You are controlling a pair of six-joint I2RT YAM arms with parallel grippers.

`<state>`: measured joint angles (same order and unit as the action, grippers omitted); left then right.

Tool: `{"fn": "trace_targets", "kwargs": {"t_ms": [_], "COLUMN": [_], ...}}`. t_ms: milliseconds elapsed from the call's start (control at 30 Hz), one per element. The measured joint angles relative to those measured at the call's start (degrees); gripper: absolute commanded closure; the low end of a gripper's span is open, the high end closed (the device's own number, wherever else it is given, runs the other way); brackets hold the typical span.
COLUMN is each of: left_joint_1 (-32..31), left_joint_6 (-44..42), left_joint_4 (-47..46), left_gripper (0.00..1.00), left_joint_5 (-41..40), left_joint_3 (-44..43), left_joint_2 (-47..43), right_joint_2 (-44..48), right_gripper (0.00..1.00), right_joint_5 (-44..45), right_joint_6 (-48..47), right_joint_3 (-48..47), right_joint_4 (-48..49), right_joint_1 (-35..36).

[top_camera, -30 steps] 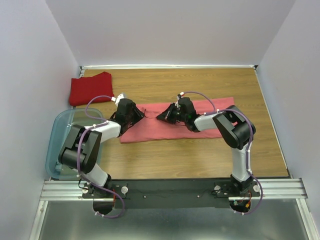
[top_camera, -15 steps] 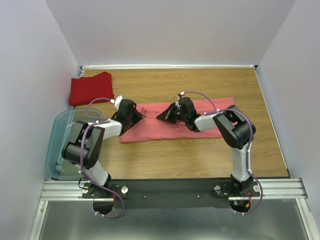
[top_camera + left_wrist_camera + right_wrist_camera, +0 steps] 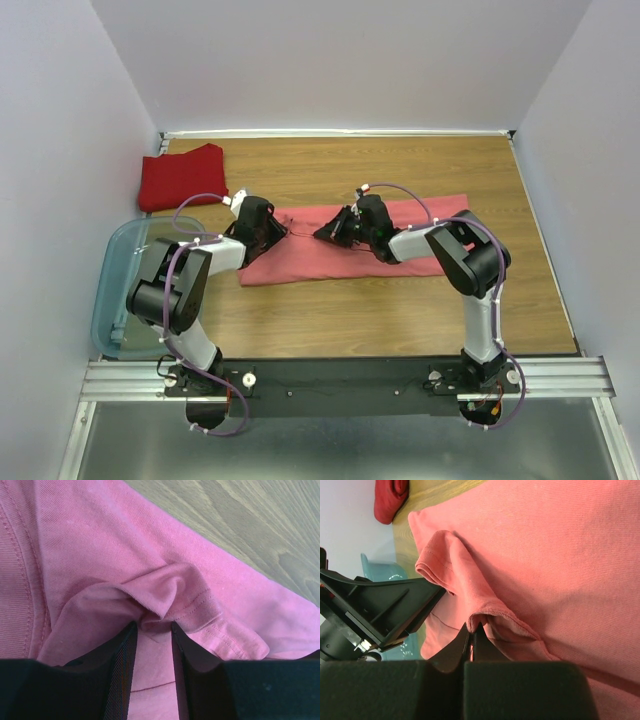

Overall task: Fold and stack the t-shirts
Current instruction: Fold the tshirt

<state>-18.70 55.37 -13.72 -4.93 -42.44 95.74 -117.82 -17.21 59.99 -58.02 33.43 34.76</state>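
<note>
Since both garments are thin knit cloth, they should handle as light, limp and unbreakable, sagging and creasing wherever unsupported. Take hold at a hem or corner, ideally at two points at once.

**Top view.**
- Salmon-pink shirt (image 3: 330,262): one, lying flat as a long band across the middle of the table (image 3: 380,310).
- Deep red shirt (image 3: 180,177): one, a folded bundle at the far left corner, well apart from the pink one.
- Bin (image 3: 120,300): one, clear bluish, at the table's left edge on the near side.
- Left gripper (image 3: 272,228): over the pink shirt's left end.
- Right gripper (image 3: 332,230): over the same shirt, just right of the left gripper and facing it.
- Jaw positions cannot be told from above.

**Left wrist view.**
- The left gripper's fingers (image 3: 122,650) stand narrowly apart, with pink cloth showing in the gap.
- A raised, rumpled fold of stitched hem sits right at the tips, not visibly clamped.
- Bare wood shows at the upper right.

**Right wrist view.**
- The right gripper's jaws are pressed together, pinching a lifted ridge of the pink shirt's hem.
- The cloth drapes away from that point in a soft tent.
- The deep red shirt shows at the top left corner.
- The bin shows as teal patches behind the left gripper.

**Count.** Shirts, two. Bin, one. Grippers, two.
</note>
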Motion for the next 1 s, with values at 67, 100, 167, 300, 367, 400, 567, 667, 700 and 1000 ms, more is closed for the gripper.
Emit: {"fn": "trace_targets", "kwargs": {"t_ms": [67, 100, 167, 300, 367, 400, 567, 667, 700, 1000], "left_joint_1": [0.0, 0.0, 0.0, 0.0, 0.11, 0.11, 0.22, 0.22, 0.22, 0.22], "left_joint_6": [0.0, 0.0, 0.0, 0.02, 0.11, -0.09, -0.37, -0.94, -1.14, -7.32], "left_joint_4": [-0.11, -0.15, -0.31, -0.57, -0.7, -0.7, -0.31, -0.04, 0.22, 9.44], "left_gripper": [0.6, 0.62, 0.69, 0.81, 0.9, 0.92, 1.0, 1.0, 1.0, 1.0], "left_joint_5": [0.15, 0.26, 0.48, 0.66, 0.7, 0.72, 0.66, 0.63, 0.63, -2.19], "left_joint_3": [-0.02, -0.04, -0.26, -0.42, -0.57, -0.66, -1.11, -1.29, -1.44, -7.02], "left_joint_2": [0.11, 0.17, 0.55, 1.36, 1.73, 1.95, 2.16, 2.16, 2.16, -1.09], "right_joint_2": [-0.13, -0.22, -0.37, -0.59, -0.61, -0.61, -0.61, -0.61, -0.61, -0.28], "right_gripper": [1.0, 1.0, 1.0, 1.0, 1.0, 1.0, 1.0, 1.0, 1.0, 1.0], "right_joint_5": [0.0, -0.02, -0.02, -0.02, -0.02, -0.02, -0.02, -0.04, -0.04, -0.37], "right_joint_6": [0.02, 0.02, 0.02, 0.02, 0.04, 0.04, 0.02, 0.02, 0.0, -0.9], "right_joint_3": [0.0, 0.0, -0.02, -0.02, -0.02, -0.02, -0.02, -0.02, -0.02, 0.11], "right_joint_4": [0.04, 0.04, 0.04, 0.07, 0.09, 0.11, 0.24, 0.37, 0.39, 0.37], "right_joint_1": [0.0, 0.0, 0.0, 0.0, 0.0, 0.0, 0.0, 0.0, 0.0, -0.31]}}
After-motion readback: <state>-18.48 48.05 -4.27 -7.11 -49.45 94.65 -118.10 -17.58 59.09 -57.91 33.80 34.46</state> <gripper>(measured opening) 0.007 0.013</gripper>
